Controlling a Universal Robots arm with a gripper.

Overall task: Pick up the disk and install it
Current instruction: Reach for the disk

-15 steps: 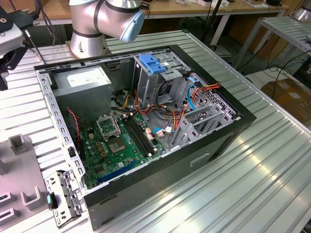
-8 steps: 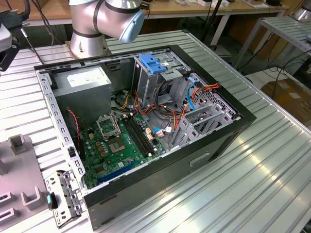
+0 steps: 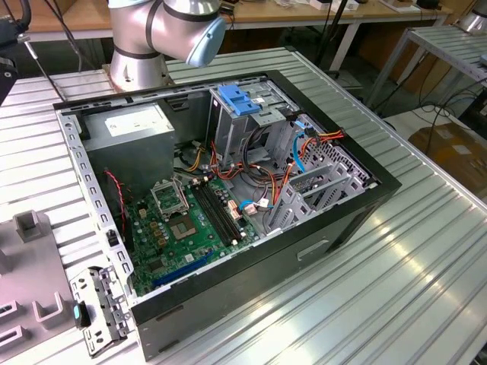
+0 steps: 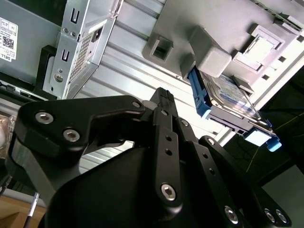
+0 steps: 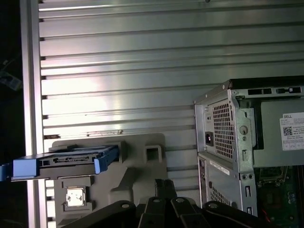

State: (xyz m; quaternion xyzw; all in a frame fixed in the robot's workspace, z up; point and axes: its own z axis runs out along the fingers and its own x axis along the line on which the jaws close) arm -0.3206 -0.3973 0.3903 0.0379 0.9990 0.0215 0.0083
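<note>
Gripper (image 4: pixel 164 95), black, two-fingered, riding on the arm's wrist: clenched in both wrist views, its tips meeting and grasping nothing, hanging above the ribbed metal table (image 5: pixel 123 71) between the grey holder (image 5: pixel 142 166) and the computer case (image 3: pixel 342 220). Disk (image 4: pixel 227 91): silver-grey drive bearing a white-and-blue label, framed by a light blue carrier rail (image 5: pixel 26 167), sitting in the grey holder on the table, outside the case and not touching the gripper. In the first wrist view the disk (image 5: pixel 71 160) is showing edge-on across the holder's raised blocks; whether it is lying flat or leaning there I cannot tell. Computer case: black tower lying on its side on the table, its side panel off, its inside facing up in the exterior view. Contents of the case: green motherboard (image 3: pixel 183 220) lying on the floor of it; grey power supply box (image 3: pixel 133 125) with a white sticker sitting in the far corner toward the exterior view's left; tall metal bay (image 3: pixel 228 129) standing beside that box and carrying a blue plastic latch (image 3: pixel 240 99) on top; red, orange and blue cables (image 3: pixel 304 144) trailing between bay and board. Arm base (image 3: pixel 141 46): standing on the table just behind the case. Loose metal bracket (image 3: pixel 99 308) with a teal tab: lying just beside the case's near corner, toward the exterior view's left.
</note>
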